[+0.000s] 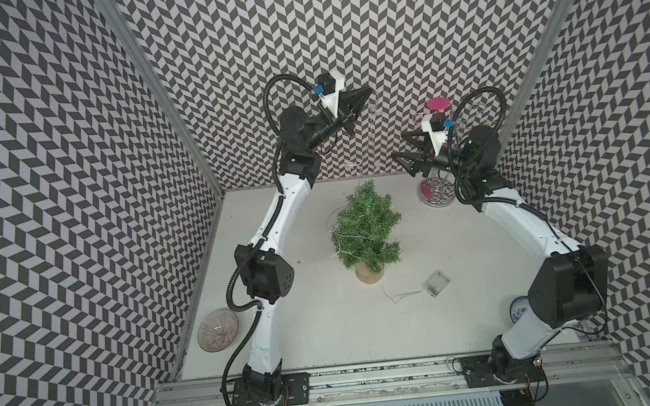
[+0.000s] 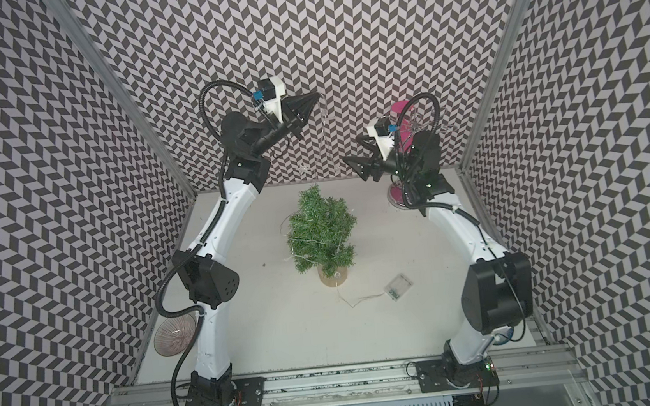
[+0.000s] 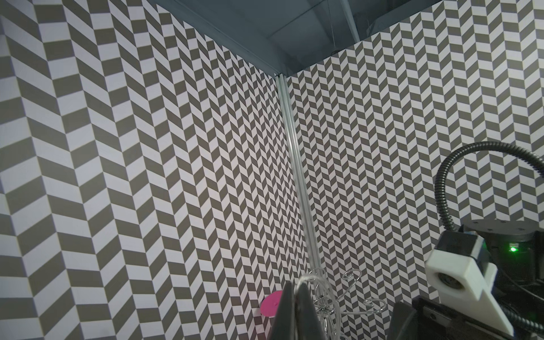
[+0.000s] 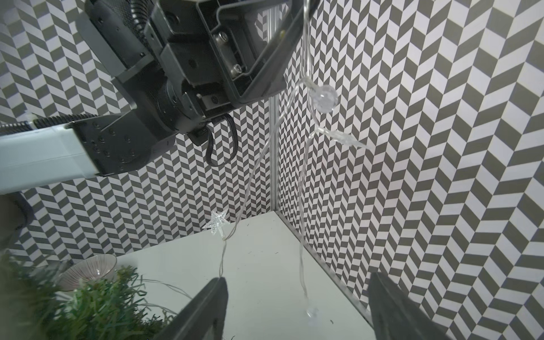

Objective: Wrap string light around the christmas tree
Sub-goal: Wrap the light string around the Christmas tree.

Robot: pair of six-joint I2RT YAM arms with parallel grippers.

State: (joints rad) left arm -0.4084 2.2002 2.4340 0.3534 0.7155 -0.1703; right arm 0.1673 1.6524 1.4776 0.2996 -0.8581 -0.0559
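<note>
On the white table [image 1: 328, 334] the christmas tree [image 1: 366, 224] stands near the middle, with loops of the string light [image 1: 342, 235] across its branches. The left fingers [image 1: 365, 93], high by the back wall, are pressed together on the string light; the left wrist view shows the wire pinched at their tips. The right fingers [image 4: 203, 312] are spread wide and hold nothing. Both top views show the battery box [image 2: 397, 286] lying beside the trunk. The right wrist view makes plain a round bulb [image 4: 323, 97] and a star bulb [image 4: 217, 221].
</note>
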